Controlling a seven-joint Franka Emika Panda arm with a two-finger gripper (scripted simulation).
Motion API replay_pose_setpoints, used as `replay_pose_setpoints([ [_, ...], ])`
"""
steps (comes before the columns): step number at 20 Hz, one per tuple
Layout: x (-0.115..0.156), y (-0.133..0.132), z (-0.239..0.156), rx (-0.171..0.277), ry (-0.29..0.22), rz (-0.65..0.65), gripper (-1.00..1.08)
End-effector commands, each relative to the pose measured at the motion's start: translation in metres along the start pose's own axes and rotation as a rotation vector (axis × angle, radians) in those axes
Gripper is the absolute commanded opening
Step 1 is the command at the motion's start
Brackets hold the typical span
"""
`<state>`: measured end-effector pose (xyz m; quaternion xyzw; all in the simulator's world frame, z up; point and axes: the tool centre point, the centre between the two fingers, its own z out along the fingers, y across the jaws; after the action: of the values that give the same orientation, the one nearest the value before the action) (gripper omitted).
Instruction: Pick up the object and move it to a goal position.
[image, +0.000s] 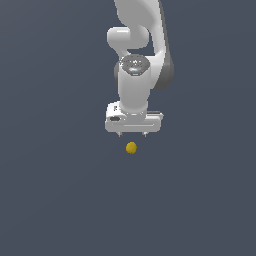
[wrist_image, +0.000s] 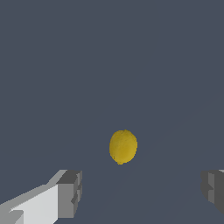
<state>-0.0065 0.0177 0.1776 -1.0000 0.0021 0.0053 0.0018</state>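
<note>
1. Plainly, the yellow-gold lemon (image: 131, 148) lies on the flat dark grey surface (image: 50, 200), free of any grip. No edge or corner of that surface shows in either view, so the lemon can only be placed against the arm: just beyond the gripper (image: 132, 134) in the exterior view, apart from it.

2. In the wrist view the lemon (wrist_image: 123, 146) sits roughly midway across the gap between the two fingers (wrist_image: 70, 192), though ahead of the tips rather than between them. The fingers are spread wide and hold nothing (the second pad only peeks in at the frame's edge).

3. Risk one: a smooth oval lemon can roll. If a fingertip touches it on the way down, or one pad arrives before the other, it would likely scoot off across the surface.

4. Risk two: closing short of the lemon. Since the lemon lies ahead of the tips, the jaws would probably shut on air unless the white Panda arm (image: 134, 85) advances first.

5. Risk three: a pinch off the lemon's middle could squirt it out, being so small against the pads.

6. No goal marker is visible in either view, so where the carry ends cannot be judged.
</note>
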Motion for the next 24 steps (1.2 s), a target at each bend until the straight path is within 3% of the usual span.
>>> replay_pose_setpoints([
  [1, 0.000, 0.000, 0.000, 0.000, 0.000, 0.000, 1.00],
  [10, -0.009, -0.012, 0.004, 0.019, -0.036, 0.014, 1.00],
  [24, -0.009, -0.008, 0.021, 0.012, -0.027, -0.089, 1.00],
])
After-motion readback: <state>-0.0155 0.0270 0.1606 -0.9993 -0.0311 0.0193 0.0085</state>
